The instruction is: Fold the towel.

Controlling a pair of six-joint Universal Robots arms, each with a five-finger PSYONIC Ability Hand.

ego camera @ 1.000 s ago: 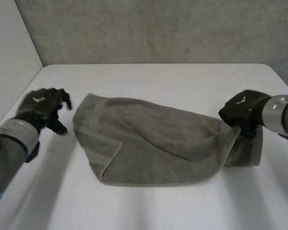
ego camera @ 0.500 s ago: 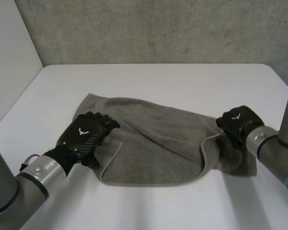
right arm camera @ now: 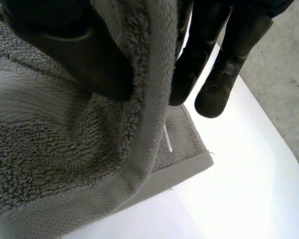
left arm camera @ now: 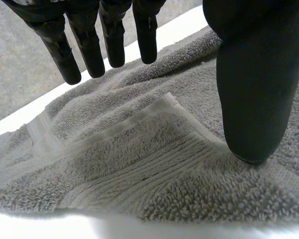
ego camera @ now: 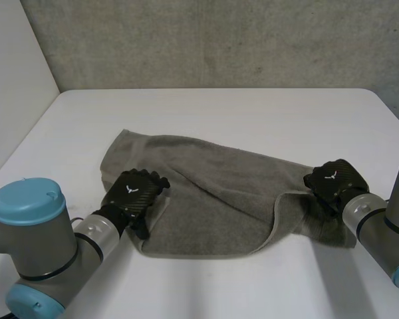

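One white desk (ego camera: 219, 113) carries it all, and across its middle we see the grey towel (ego camera: 213, 199) lying crumpled, its right end doubled back in a loose flap. From the near side come the left arm (ego camera: 53, 252) and the right arm (ego camera: 382, 229). We find the left robot hand (ego camera: 134, 193) on the towel's near left part. Its fingers (left arm camera: 89, 45) are straight and lifted off the cloth, and its thumb (left arm camera: 249, 99) presses on the pile, gripping nothing. At the towel's right end, the right robot hand (ego camera: 332, 181) pinches a fold between thumb (right arm camera: 74, 55) and fingers (right arm camera: 224, 64), with a hemmed corner lying on the desk beneath.
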